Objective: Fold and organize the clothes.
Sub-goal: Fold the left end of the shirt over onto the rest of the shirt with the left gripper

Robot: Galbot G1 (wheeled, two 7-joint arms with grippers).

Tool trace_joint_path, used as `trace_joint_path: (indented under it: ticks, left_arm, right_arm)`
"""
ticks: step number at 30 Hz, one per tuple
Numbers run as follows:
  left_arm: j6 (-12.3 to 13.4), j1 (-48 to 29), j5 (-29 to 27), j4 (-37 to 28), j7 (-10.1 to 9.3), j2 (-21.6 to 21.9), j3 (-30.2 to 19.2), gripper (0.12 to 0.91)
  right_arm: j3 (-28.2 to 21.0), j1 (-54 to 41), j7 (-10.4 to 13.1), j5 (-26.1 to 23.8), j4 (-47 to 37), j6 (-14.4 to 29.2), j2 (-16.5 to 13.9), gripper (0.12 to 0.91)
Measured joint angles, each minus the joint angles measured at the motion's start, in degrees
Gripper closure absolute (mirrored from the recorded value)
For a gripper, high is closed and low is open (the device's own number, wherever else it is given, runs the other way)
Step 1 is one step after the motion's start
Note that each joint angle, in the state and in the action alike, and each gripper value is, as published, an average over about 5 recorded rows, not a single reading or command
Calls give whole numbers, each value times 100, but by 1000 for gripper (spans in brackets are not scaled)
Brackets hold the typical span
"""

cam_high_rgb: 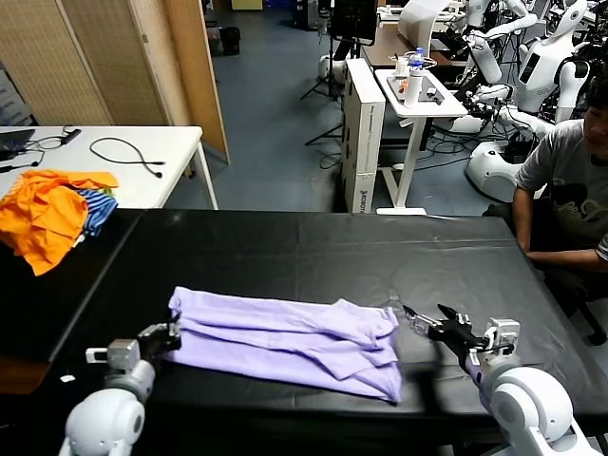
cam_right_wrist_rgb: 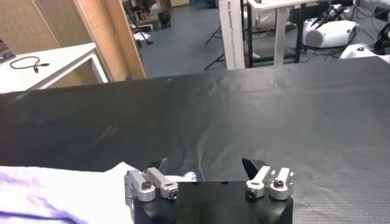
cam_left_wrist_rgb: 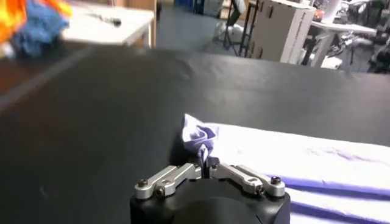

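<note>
Left tool (cam_left_wrist_rgb: 207, 163) pinches the T-shirt (cam_high_rgb: 285, 342) corner — soft, light, probably slippery; right tool (cam_right_wrist_rgb: 207, 165) gapes beside the opposite edge — grip there.

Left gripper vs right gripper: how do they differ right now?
The left gripper has its jaws shut on the T-shirt's left edge, cloth bunched up between them. The right gripper has its jaws wide open at the shirt's right end, holding nothing. Both sit low over the black table, one at each end of the shirt.
</note>
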State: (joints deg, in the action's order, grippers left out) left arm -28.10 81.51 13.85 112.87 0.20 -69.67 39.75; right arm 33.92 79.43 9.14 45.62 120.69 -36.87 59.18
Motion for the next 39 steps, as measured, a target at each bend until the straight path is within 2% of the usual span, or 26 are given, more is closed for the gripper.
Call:
trace_joint_path:
  ticks: [8, 14, 17, 23, 26, 31, 39]
  left_arm:
    - [387, 49, -297, -323, 53, 727, 508, 859]
    - [450, 188, -598, -160, -64, 782, 697, 859]
    - [277, 287, -358, 123, -174, 620, 610, 859]
    - [-291, 374, 635, 885, -436, -16, 164, 859]
    - [-484, 318, 1048, 1176, -552, -344, -119, 859]
    - [-567, 172, 1302, 1395, -617, -757, -589, 859]
    - [-562, 82, 1231, 1462, -615, -1209, -1248, 859]
  right_arm:
    - [4, 58, -5, -24, 13, 11, 69, 118]
    - [55, 155, -81, -49, 85, 23, 109, 118]
    - [130, 237, -152, -70, 110, 108, 99, 118]
    - [255, 401, -202, -182, 34, 267, 92, 118]
    - [269, 472, -227, -243, 9, 286, 125, 118]
    - [265, 535, -233, -321, 3, 290, 195, 118]
    - [265, 535, -231, -337, -14, 284, 219, 118]
